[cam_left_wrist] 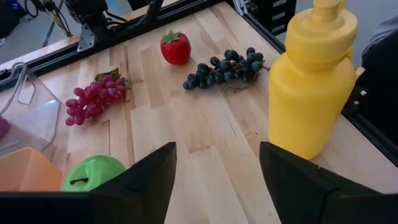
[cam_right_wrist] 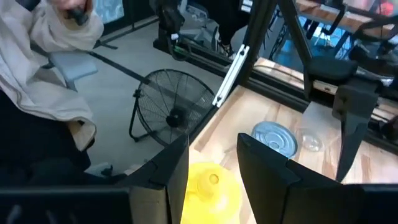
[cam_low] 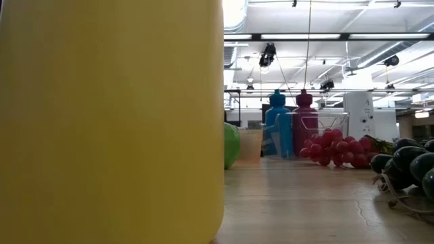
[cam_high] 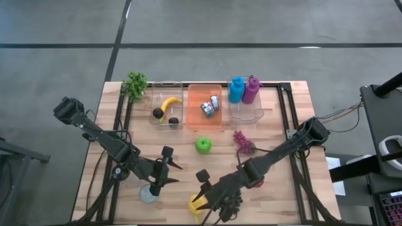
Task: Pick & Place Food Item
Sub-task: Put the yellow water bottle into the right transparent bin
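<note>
On the table's middle lie a green apple [cam_high: 203,145] and red grapes [cam_high: 242,142]. A red strawberry [cam_left_wrist: 176,48] and dark grapes [cam_left_wrist: 224,68] lie farther right. A yellow squeeze bottle [cam_high: 196,204] stands upright near the front edge. My right gripper [cam_high: 202,193] hovers over the bottle, open. In its wrist view the bottle's cap [cam_right_wrist: 210,182] shows beyond and between its fingers [cam_right_wrist: 168,168]. My left gripper [cam_high: 174,174] hangs open left of the bottle, above the table, with nothing between its fingers [cam_left_wrist: 149,171].
Along the far edge stand a clear bin with a banana [cam_high: 168,103], an orange bin [cam_high: 195,119] with cans, and a clear bin [cam_high: 246,115] with a blue and a magenta bottle. A green plant [cam_high: 135,83] sits far left. A silver disc [cam_high: 149,195] lies near front left.
</note>
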{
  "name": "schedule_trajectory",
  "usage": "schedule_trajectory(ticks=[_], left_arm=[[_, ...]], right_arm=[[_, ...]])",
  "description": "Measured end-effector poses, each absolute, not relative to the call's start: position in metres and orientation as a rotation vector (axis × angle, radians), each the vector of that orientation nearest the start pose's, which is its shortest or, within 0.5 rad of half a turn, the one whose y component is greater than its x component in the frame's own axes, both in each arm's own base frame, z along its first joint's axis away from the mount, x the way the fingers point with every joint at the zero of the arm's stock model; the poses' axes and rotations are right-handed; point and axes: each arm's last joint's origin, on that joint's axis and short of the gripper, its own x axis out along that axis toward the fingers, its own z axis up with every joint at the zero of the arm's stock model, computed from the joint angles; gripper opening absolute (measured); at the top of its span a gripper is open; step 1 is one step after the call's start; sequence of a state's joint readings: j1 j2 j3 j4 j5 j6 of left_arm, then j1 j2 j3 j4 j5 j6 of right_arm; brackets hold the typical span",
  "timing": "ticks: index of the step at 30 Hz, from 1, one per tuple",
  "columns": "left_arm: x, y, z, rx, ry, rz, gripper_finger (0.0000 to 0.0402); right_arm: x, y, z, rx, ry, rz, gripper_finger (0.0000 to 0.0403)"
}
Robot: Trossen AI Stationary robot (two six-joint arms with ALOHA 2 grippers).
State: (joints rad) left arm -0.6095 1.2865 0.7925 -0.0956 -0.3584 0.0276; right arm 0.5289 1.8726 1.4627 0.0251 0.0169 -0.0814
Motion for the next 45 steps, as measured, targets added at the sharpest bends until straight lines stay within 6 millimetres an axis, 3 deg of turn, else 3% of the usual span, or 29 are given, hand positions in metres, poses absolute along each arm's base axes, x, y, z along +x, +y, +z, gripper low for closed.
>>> schedule_trajectory(ticks=[12,21,32,45], left_arm=[[0.226,-0.146,0.241,0.302,0.522,-0.251,0.0230],[0.226,-0.145,0.241,0.301,0.522,-0.250,0.0235],[0.226,-0.145,0.241,0.301,0.523,-0.250,0.0232],[0.226,-0.145,0.241,0.299,0.523,-0.249,0.0240]], right_arm=[[0.382,0.220,0.274,-0.145,0.357,0.576,0.0108],[0.391,0.220,0.257,-0.143,0.377,0.569,0.0094],[0.390,0.218,0.261,-0.140,0.372,0.565,0.0082],[0.390,0.217,0.262,-0.150,0.368,0.562,0.0121]])
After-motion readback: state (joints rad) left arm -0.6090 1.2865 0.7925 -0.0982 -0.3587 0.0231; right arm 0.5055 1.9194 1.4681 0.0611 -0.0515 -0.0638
